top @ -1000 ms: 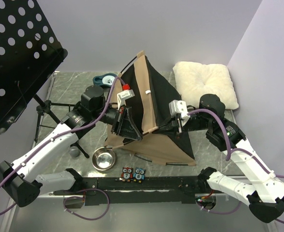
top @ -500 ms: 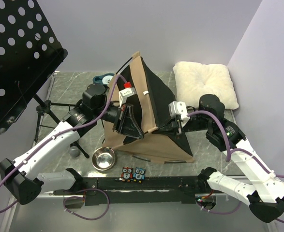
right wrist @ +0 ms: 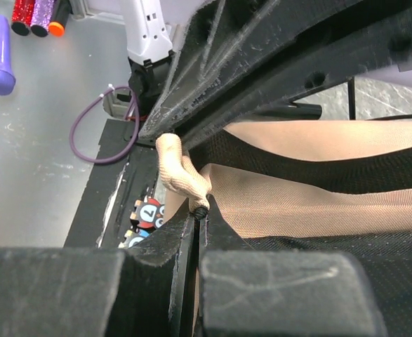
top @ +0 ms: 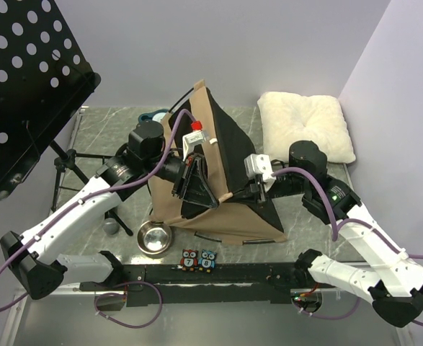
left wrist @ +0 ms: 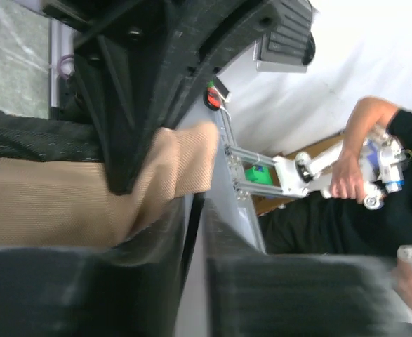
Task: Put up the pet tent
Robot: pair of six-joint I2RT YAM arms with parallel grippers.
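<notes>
The pet tent (top: 222, 148), tan fabric with a black panel, stands half raised in the middle of the table, and a thin black pole (top: 184, 96) sticks out at its top. My left gripper (top: 202, 194) presses into the tent's front face. In the left wrist view it (left wrist: 194, 210) is shut on a thin black pole (left wrist: 189, 239) beside the tan fabric (left wrist: 51, 203). My right gripper (top: 238, 194) meets the tent near its middle. In the right wrist view it (right wrist: 199, 214) is shut on a pole end (right wrist: 201, 208) wrapped in a tan sleeve (right wrist: 177, 172).
A white fluffy cushion (top: 306, 124) lies at the back right. A steel bowl (top: 154, 237) sits front left of the tent, and a blue bowl stand (top: 156, 115) is behind it. A black perforated music stand (top: 24, 86) looms at the left. Two owl figures (top: 198, 260) sit on the front rail.
The tent has shifted slightly left. Both grippers have barely moved, still holding its poles.
</notes>
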